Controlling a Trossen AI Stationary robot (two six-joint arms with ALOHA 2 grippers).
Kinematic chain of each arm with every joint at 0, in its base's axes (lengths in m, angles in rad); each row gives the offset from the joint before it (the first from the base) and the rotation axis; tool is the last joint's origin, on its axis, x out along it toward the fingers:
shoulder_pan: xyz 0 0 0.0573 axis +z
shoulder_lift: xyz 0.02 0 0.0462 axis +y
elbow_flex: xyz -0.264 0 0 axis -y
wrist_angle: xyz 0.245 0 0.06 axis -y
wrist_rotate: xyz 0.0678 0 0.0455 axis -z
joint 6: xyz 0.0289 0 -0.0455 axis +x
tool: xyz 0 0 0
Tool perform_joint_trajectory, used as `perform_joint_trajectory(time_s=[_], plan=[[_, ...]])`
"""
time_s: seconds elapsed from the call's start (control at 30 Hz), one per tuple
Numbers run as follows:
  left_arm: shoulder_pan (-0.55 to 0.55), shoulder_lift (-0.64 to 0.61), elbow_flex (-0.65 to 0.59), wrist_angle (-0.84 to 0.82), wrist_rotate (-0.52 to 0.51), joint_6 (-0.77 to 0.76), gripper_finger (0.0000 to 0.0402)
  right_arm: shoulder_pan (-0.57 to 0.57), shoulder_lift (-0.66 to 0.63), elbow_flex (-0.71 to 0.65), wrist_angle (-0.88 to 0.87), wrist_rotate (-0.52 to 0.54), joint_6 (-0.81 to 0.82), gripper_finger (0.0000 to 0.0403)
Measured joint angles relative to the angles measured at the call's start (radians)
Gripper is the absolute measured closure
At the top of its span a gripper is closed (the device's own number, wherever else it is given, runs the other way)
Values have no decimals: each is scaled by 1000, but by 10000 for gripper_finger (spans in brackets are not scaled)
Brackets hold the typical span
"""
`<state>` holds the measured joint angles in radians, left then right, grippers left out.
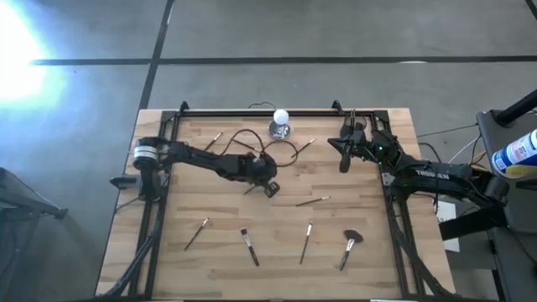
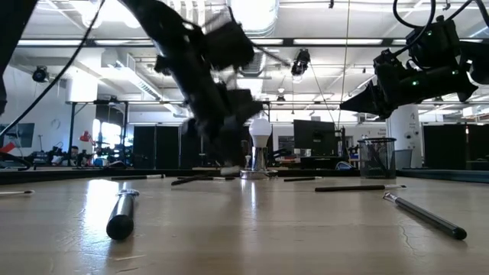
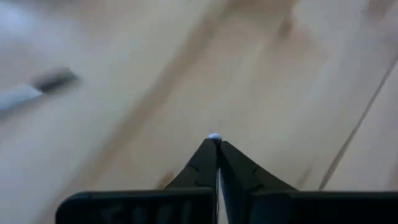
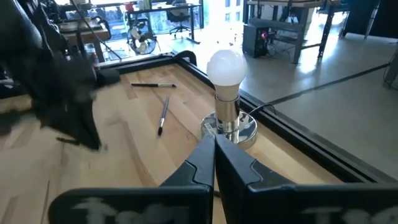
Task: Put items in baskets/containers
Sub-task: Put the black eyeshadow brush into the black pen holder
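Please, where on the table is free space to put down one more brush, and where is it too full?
Free: the near-left corner, between the table edge and the leftmost brush; also the bare wood between the right arm's pincer and the fan brush. Crowded: the middle back, where the left pincer, cables and the silver lamp sit together.

Slim makeup brushes lie flat, scattered across the wooden table: a fan-headed brush [image 1: 350,247] near the front right, a black-handled brush [image 1: 249,247] front centre, others farther back.
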<state>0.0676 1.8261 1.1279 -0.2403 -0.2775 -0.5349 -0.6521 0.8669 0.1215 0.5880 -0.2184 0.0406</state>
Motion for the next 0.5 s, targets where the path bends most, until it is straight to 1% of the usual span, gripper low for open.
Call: perform_joint_trajectory(time_s=[0.07,0.13,0.33,0.5], plan=[[0,-50,-33,49,-30,-2,401,0,0,0,-1,0,0,394],[1,-88,-91,148,-30,2,401,0,0,0,0,0,-1,394],[0,-180,-322,699,66,3,401,0,0,0,1,1,-14,394],[4,-186,-473,1015,76,10,401,0,1,0,1,1,-14,394]])
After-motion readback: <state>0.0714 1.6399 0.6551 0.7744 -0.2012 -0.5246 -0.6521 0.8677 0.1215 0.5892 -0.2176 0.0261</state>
